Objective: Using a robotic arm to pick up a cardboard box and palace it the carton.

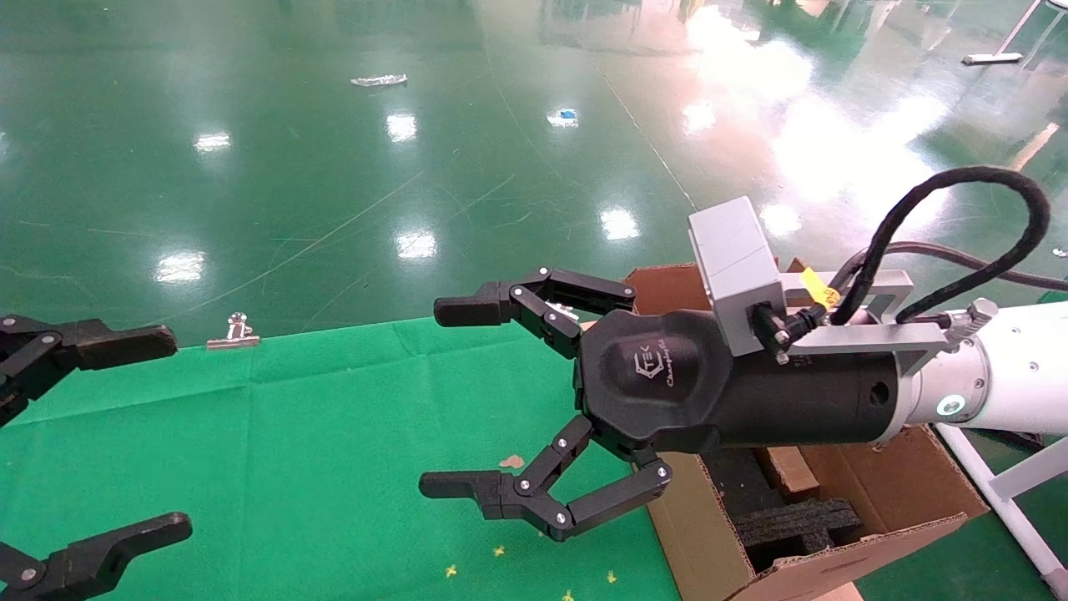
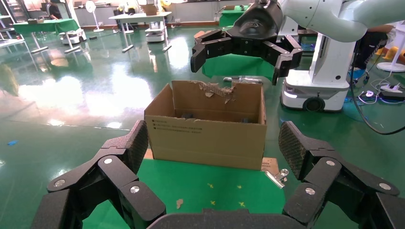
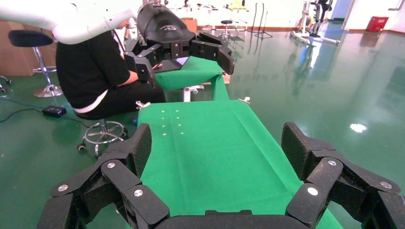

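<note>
My right robotic arm reaches in from the right. Its gripper (image 1: 450, 397) is open and empty, held above the green table just left of the carton (image 1: 834, 568). The carton stands open at the table's right end, with black foam blocks (image 1: 793, 522) inside and a torn back flap (image 2: 217, 89). A light brown piece (image 1: 788, 472) lies among the foam; I cannot tell whether it is the small cardboard box. My left gripper (image 1: 167, 432) is open and empty at the table's left end, facing the carton (image 2: 205, 138). Each wrist view shows the other gripper: right (image 2: 239, 67), left (image 3: 186, 67).
The green cloth table (image 1: 292, 434) carries small yellow marks and a cardboard scrap (image 1: 511, 461). A metal clip (image 1: 234, 331) holds the cloth at the far edge, another (image 2: 276, 177) sits by the carton. A seated person (image 3: 95, 76) is beyond the left end.
</note>
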{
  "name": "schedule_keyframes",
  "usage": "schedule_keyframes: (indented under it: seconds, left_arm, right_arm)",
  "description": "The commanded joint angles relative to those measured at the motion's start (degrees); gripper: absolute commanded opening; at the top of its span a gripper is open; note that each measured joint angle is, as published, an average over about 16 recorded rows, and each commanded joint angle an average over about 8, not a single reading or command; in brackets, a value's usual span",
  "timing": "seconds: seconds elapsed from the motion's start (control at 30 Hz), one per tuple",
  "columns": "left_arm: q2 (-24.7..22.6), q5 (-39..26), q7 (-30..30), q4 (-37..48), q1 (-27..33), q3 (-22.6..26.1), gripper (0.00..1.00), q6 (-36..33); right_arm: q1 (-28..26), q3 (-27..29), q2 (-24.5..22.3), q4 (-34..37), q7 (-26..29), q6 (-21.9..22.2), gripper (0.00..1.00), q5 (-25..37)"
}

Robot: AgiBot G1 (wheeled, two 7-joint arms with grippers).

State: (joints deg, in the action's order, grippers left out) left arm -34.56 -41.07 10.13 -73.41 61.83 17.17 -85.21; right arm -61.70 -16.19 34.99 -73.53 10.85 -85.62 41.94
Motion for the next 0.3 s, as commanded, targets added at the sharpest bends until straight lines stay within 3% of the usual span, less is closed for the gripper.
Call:
schedule_keyframes:
  seconds: [0.03,0.3]
  left_arm:
    - [0.0,0.0,0.0,0.0,0.0,0.0,1.00,0.0]
    - [0.0,0.0,0.0,0.0,0.0,0.0,1.00,0.0]
  right_arm:
    - [0.0,0.0,0.0,0.0,0.0,0.0,1.00,0.0]
    - [0.0,0.0,0.0,0.0,0.0,0.0,1.00,0.0]
